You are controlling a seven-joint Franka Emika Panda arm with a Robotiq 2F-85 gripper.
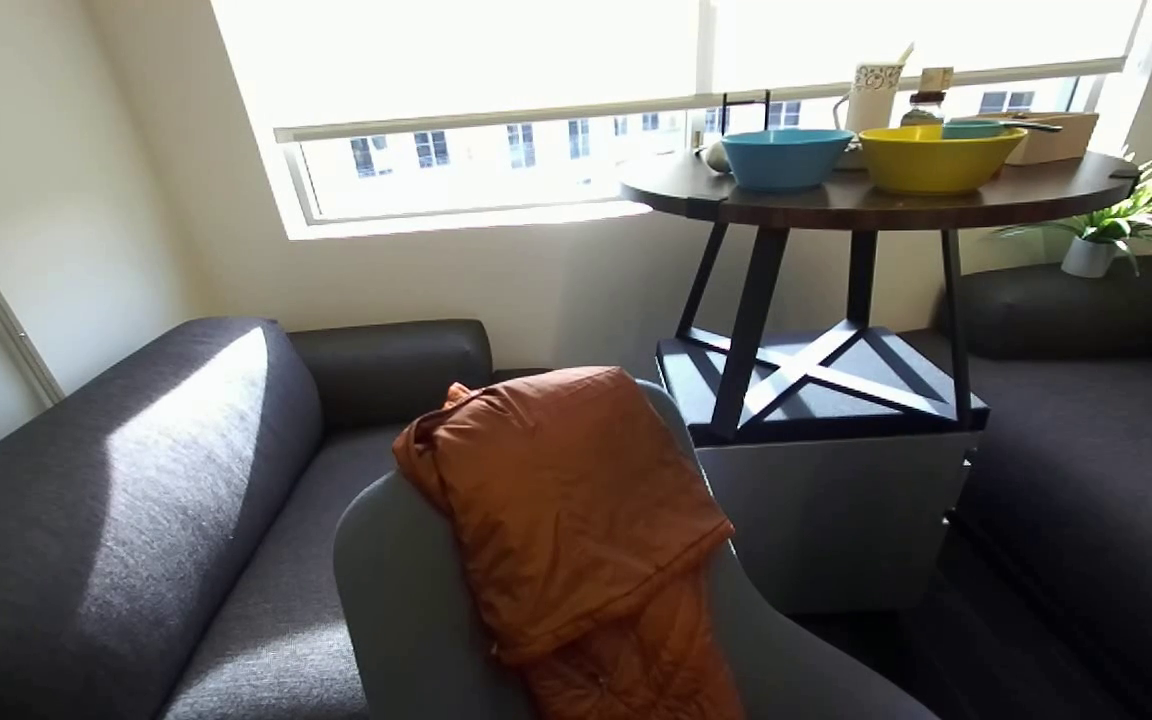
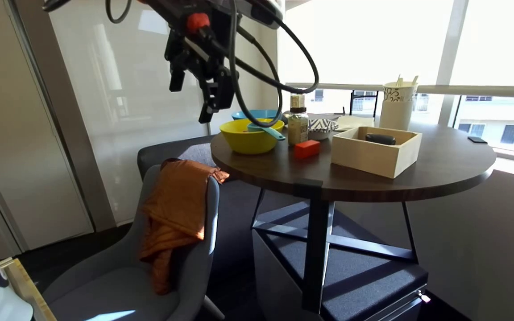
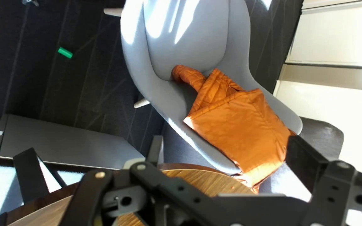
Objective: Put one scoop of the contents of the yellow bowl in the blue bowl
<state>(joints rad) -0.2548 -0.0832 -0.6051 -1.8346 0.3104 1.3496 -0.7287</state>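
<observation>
The yellow bowl stands near the edge of the dark round table and also shows in an exterior view. A light blue scoop rests in it, its handle over the rim; it also shows in an exterior view. The blue bowl stands beside the yellow one; in an exterior view it is partly hidden behind it. The yellow bowl's contents are mostly hidden. My gripper is open and empty, above the table's edge and the bowls' height. In the wrist view its fingers are wide apart; no bowl shows there.
On the table stand a spice bottle, a red block, a wooden box holding a black object, a patterned bowl and a tall cup. A grey chair with an orange jacket stands beside the table.
</observation>
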